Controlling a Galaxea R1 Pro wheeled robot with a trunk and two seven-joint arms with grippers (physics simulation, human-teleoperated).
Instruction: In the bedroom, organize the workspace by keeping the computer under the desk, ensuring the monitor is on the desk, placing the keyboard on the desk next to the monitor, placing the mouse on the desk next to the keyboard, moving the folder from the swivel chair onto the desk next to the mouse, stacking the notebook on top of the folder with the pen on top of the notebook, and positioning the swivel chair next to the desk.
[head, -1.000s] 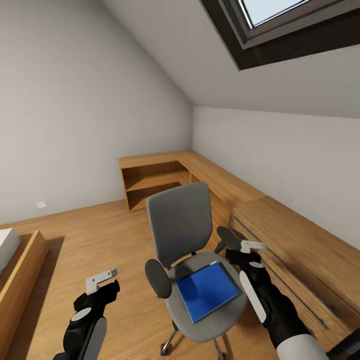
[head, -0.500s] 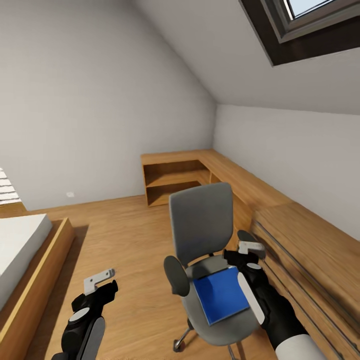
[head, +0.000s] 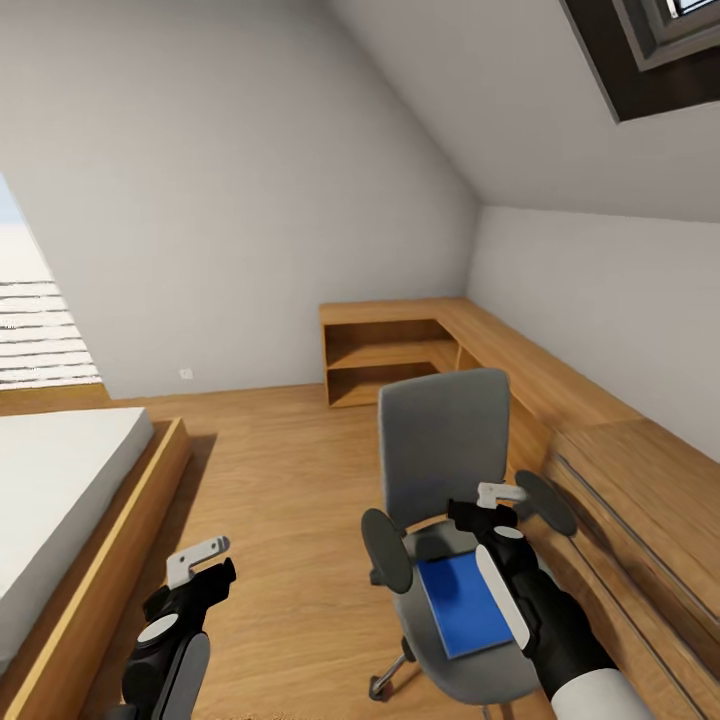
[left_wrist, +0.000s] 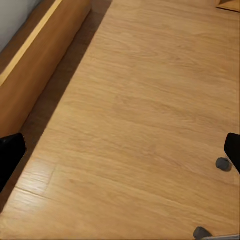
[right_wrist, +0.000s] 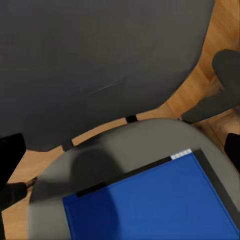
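Wooden floor (head: 290, 480) lies open between bed frame (head: 95, 590) and swivel chair (head: 445, 450).

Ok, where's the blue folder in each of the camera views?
Head view: the folder lies flat on the swivel chair seat, partly behind the right gripper.
Right wrist view: folder low on the seat, in front of the backrest.
Left wrist view: wooden floor, no folder.
Shared landmark: the chair's grey backrest.
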